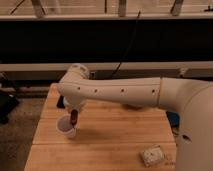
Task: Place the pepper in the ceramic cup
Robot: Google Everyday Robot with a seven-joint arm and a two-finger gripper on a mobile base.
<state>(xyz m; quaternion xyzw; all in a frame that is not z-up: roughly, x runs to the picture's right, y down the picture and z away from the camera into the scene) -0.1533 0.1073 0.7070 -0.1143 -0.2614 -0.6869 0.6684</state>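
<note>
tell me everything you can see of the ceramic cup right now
The ceramic cup is small, plain white and round, narrowing slightly toward its base, with no handle showing. It stands upright with its mouth open on the wooden table, near the left edge. The pepper, dark red-brown, hangs from the gripper directly over the cup's right rim, its lower tip at the mouth. Whether it touches the cup cannot be told.

— What's lying on the wooden bench (115, 135)?
— A flat black phone (60, 102) at the far left edge, and a pale squarish packet (152, 155) near the front right corner. The pincer (74, 112) hangs over the left part.
— And behind?
— A black cable (127, 45) runs down the dark wall.
</note>
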